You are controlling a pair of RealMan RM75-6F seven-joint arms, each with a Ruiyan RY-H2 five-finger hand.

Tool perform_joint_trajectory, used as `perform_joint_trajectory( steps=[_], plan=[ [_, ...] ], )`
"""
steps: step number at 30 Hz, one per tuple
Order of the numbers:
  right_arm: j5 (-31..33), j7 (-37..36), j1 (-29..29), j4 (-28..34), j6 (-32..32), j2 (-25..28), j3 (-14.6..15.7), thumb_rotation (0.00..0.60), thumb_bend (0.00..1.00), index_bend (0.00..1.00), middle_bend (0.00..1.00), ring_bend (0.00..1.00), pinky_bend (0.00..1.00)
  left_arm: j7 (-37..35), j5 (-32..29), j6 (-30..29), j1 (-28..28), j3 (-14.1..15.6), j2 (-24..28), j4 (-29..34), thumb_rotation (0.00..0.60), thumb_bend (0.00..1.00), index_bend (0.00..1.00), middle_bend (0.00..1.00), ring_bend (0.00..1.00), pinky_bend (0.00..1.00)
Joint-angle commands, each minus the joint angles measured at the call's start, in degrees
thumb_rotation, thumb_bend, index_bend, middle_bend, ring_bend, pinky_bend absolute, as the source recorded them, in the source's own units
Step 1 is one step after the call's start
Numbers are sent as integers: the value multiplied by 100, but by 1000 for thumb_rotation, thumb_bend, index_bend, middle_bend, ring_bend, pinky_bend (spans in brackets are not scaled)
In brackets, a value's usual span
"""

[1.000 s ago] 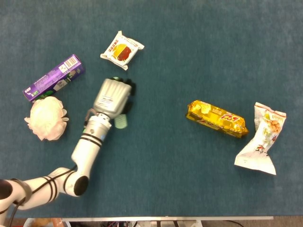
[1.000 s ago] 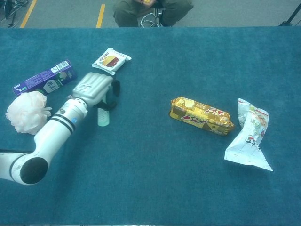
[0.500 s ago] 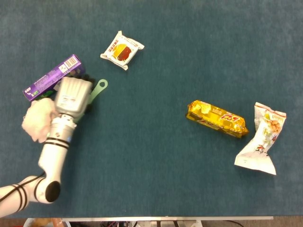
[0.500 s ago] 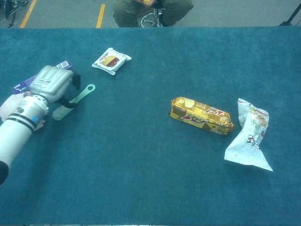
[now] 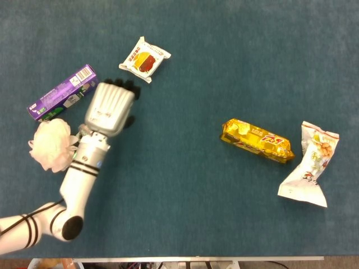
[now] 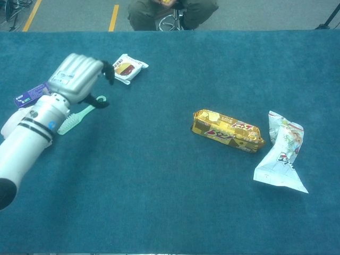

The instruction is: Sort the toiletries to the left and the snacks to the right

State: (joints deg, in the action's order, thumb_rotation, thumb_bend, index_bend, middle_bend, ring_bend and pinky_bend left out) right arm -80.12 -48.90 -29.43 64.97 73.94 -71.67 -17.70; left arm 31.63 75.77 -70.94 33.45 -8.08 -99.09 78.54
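Teal cloth table point(image 6: 170, 202) is carrying all items. Green toothbrush point(image 6: 76, 118) is lying flat at the left, w/ left hand point(image 6: 79, 78) hovering just above it, fingers spread, gripping nothing. Purple box point(image 5: 64, 93) and pink pouf point(image 5: 50, 144) are sitting nearby, left side. Small snack pack point(image 5: 145, 59) is lying just beyond the hand. Gold pack point(image 5: 257, 140) and white bag point(image 5: 309, 165) are resting at right.

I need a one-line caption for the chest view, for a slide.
Left robot hand open above a green brush, beside a small snack packet; two snack bags lie at right.
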Motion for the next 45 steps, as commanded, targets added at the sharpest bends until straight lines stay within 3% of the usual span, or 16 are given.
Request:
perform_joint_trajectory(
  steps=[1,9,20,31,45],
  plan=[
    [-40,-8,8,29,40,8,12,600,0,433,439,356,523,-101,19,115,198,-208,-105,-119,600,112,486,419,420,505],
    [-306,38,94,249,352,59,117,600,0,433,439,356,523,-192,-351,484,532,-659,-148,-598,600,112,477,406,418,490],
    [-347,150,99,353,349,38,194,600,0,433,439,356,523,-461,-1084,1455,1053,-996,-343,-1607,600,112,418,348,358,449],
    [-317,31,119,170,270,-57,268,600,0,433,439,356,523,-484,-1279,1823,1479,-1043,-624,-2546,600,112,415,344,356,442],
    [-317,-54,134,28,183,-137,349,600,0,433,439,356,523,-460,-1167,2110,1814,-789,-1182,-4083,600,112,418,343,356,442]
  ],
)
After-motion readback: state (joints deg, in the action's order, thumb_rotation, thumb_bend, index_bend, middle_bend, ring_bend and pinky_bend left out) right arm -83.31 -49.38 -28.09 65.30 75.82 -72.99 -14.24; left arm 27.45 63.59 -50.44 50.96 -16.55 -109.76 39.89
